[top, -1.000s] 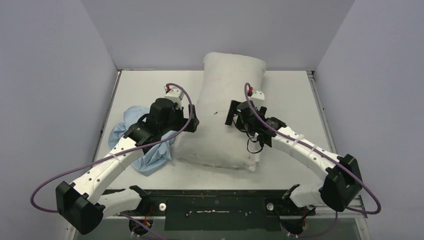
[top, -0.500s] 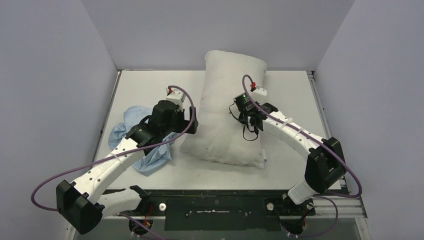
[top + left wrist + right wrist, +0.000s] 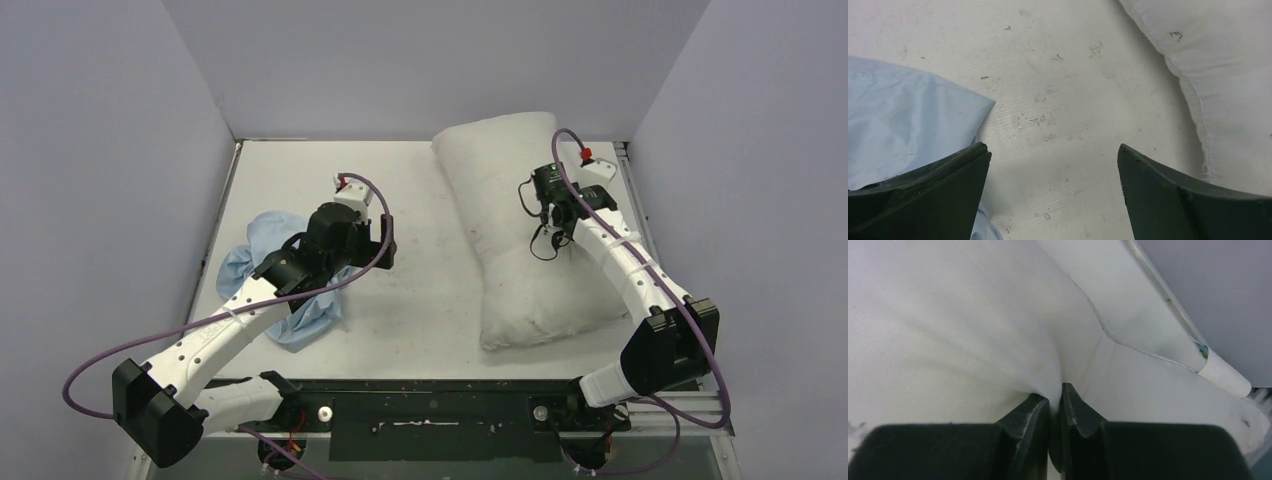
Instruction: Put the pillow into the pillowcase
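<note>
The plump white pillow lies slanted on the right half of the table, its top end leaning on the back wall. My right gripper is on the pillow's upper part and shut on a pinched fold of its fabric; the pillow fills that wrist view. The crumpled light blue pillowcase lies at the left, partly under my left arm. My left gripper hovers open over bare table, with the pillowcase to its left and the pillow's edge to its right.
The white table is closed in by grey walls at the left, back and right. A metal rail runs along its right edge, close to the pillow. A small white tag with blue print sticks out at the pillow's corner.
My right gripper shut on the pillow's fabric and dragged the pillow right, turning it slantwise away from my left gripper. The left arm hardly moved.
</note>
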You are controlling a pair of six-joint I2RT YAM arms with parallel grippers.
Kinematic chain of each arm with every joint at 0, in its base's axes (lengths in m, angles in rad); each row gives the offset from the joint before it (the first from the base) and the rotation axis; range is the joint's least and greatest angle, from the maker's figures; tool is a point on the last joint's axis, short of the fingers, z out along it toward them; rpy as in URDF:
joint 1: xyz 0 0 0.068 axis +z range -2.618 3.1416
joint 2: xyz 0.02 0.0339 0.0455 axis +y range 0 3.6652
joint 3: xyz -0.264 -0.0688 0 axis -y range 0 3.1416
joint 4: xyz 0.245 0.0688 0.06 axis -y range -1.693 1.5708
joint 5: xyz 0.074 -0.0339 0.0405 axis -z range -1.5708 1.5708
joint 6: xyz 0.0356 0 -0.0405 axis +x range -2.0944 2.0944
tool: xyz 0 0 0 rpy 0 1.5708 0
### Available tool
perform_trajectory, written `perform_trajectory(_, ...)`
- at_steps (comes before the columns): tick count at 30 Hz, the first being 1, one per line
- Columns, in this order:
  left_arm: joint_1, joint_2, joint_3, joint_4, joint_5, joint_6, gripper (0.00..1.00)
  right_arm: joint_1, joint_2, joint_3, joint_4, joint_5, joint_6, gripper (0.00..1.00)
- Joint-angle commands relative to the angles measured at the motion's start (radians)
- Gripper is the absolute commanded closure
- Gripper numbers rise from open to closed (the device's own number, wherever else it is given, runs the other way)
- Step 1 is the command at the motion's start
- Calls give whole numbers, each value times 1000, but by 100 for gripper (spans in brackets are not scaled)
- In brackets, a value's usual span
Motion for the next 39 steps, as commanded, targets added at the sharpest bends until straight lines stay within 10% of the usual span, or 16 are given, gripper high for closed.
perform_trajectory(1, -6, -28, -13, 22, -40, 11, 3, -56, -56, 66, -47, 185, -63, 90)
perform_trajectory(6, 1, -1, -16, 11, -118, -39, 3, -55, -59, 94, 16, 48, -141, 44)
perform_trajectory(13, 159, 62, -23, -95, -207, -230, 3, -17, -110, 15, 261, -272, -229, 7)
perform_trajectory(28, 414, 325, -115, -54, 32, -298, 9, 192, -88, -110, 486, -526, -314, 0)
perform_trajectory(31, 413, 385, -104, -40, 70, -284, 22, 197, -106, -152, 539, -547, -307, 0)
perform_trajectory(39, 295, 411, -35, 83, 239, -266, 95, 200, -176, -257, 656, -581, -281, 0)
